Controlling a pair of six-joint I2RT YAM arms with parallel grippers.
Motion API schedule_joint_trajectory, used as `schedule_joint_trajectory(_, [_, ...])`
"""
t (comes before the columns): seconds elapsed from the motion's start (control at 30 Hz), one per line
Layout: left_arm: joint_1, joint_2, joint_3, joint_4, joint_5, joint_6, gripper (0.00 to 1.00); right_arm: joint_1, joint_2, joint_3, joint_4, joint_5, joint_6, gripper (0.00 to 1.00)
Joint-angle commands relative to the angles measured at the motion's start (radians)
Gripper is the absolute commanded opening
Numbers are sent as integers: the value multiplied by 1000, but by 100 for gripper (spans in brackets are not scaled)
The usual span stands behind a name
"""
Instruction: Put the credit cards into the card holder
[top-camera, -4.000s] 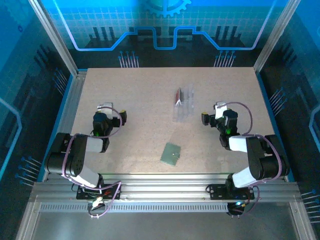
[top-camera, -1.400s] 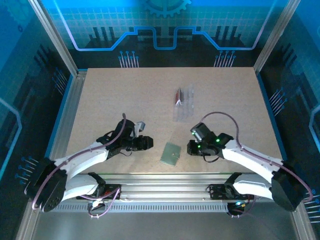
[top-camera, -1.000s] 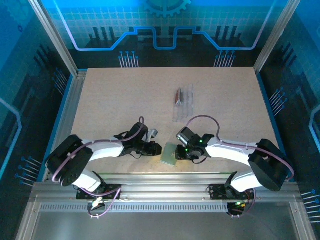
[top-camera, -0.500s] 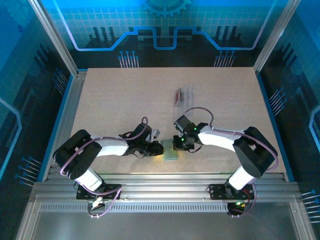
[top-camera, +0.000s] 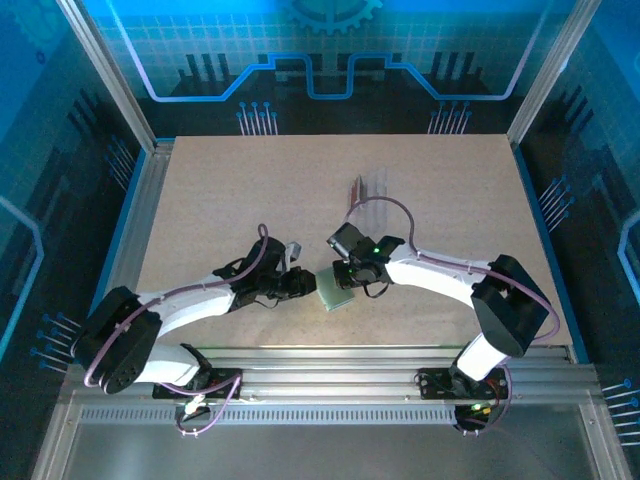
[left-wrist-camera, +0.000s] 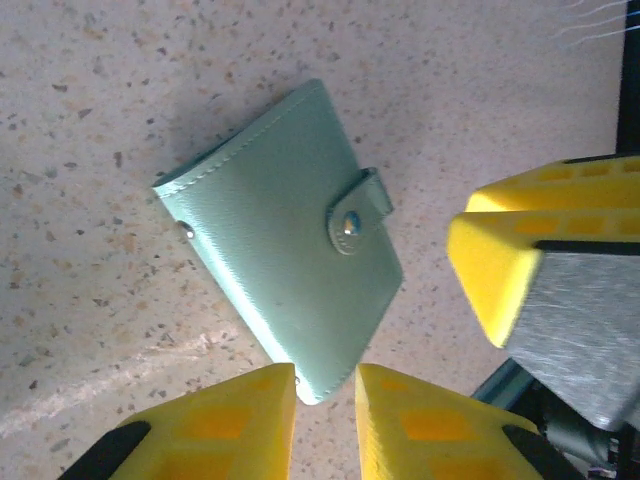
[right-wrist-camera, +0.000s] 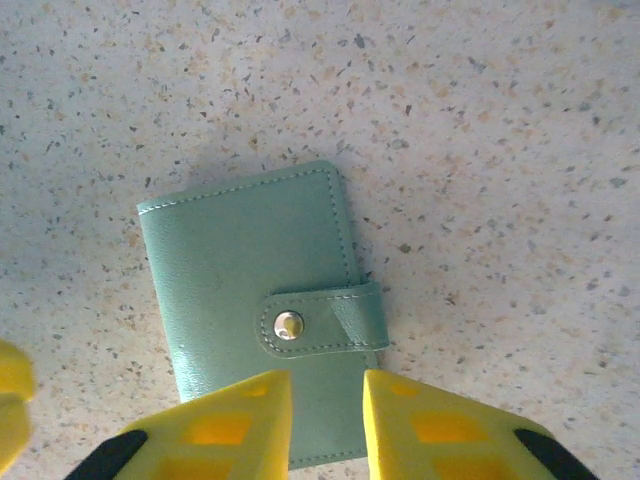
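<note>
The card holder (top-camera: 335, 292) is a pale green wallet held shut by a snap strap (right-wrist-camera: 320, 320), lying flat near the table's front middle. My left gripper (top-camera: 308, 287) is low at its left side. The jaws are slightly apart, and the holder's corner (left-wrist-camera: 318, 385) sits just at their mouth. My right gripper (top-camera: 352, 272) hovers over the holder from the far right, its fingers (right-wrist-camera: 215, 425) narrowly parted above the holder's edge. A red card (top-camera: 356, 190) shows inside a clear pouch farther back. I cannot make out the black card.
The clear crinkly pouch (top-camera: 372, 192) lies behind the right arm, partly crossed by its cable. The other gripper's yellow finger (left-wrist-camera: 520, 260) is close beside the holder. The table's metal front rail (top-camera: 330, 360) runs just below the holder.
Both arms have swung in from their parked spots at the sides and met at the holder. In the last half second the right gripper moved farther back and left, and the holder shifted slightly up-left.
</note>
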Motion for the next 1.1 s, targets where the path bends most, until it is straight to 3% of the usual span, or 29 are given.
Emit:
schedule_joint_trajectory(0.0, [21, -4, 50, -84, 5, 8, 22, 5, 6, 21, -67, 72, 11, 28])
schedule_joint_trajectory(0.33, [77, 182, 159, 2, 106, -15, 2, 7, 52, 47, 47, -149, -98, 18])
schedule_joint_trajectory(0.67, [78, 328, 151, 33, 109, 15, 0, 14, 142, 97, 22, -145, -152, 24])
schedule_joint_trajectory(1.07, [86, 364, 80, 24, 76, 79, 0, 37, 235, 115, 2, -84, -199, 33])
